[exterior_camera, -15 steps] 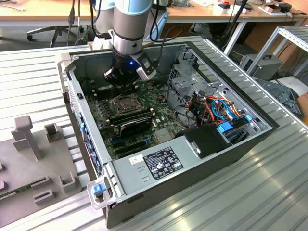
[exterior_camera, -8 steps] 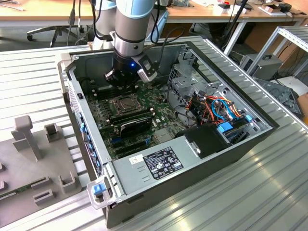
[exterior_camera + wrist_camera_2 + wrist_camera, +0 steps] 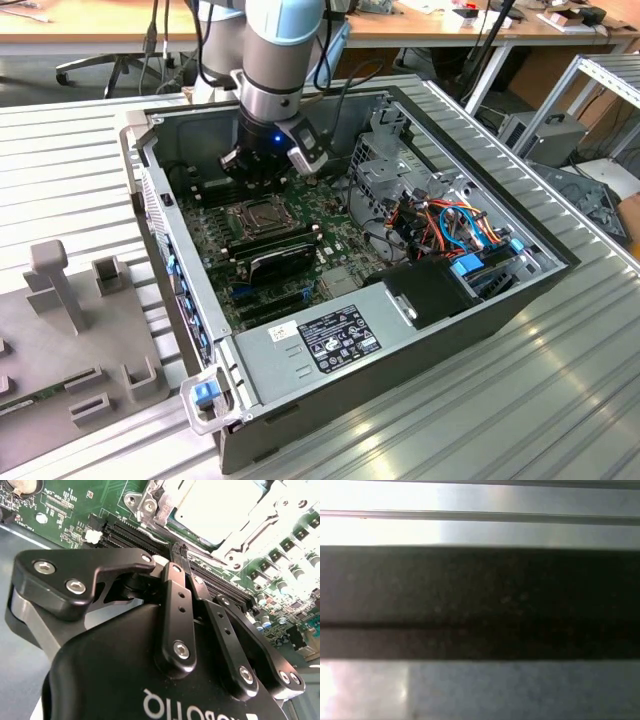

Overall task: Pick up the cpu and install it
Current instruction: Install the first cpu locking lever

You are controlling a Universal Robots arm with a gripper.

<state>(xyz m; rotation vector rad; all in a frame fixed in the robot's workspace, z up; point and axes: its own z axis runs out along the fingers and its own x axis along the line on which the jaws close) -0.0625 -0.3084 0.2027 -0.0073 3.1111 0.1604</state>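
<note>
An open computer case (image 3: 480,300) lies on its side on a ribbed metal bench (image 3: 560,400), with the green motherboard (image 3: 330,225) facing up. The arm (image 3: 280,50) reaches down into the case, and the tool (image 3: 262,180) hangs low over the board just beyond the silver-framed socket (image 3: 258,212), close above it. In the second wrist view the black fingertips (image 3: 176,555) are drawn together with no gap showing between them. They sit just over a long black memory slot (image 3: 135,537) beside the socket, and nothing can be seen clamped in them. The cpu (image 3: 212,505) shows in that view as a pale flat square lying inside the socket's metal frame, apart from the tool. In the exterior view two black memory sticks (image 3: 280,245) stand in their slots on the near side of the socket. A bundle of orange and blue cables (image 3: 450,225) lies toward the exterior view's right. A grey fixture tray (image 3: 70,340) rests on the bench at the exterior view's left, close beside the case. The first wrist view gives a dark band between pale metal surfaces, too blurred to tell more.
</note>
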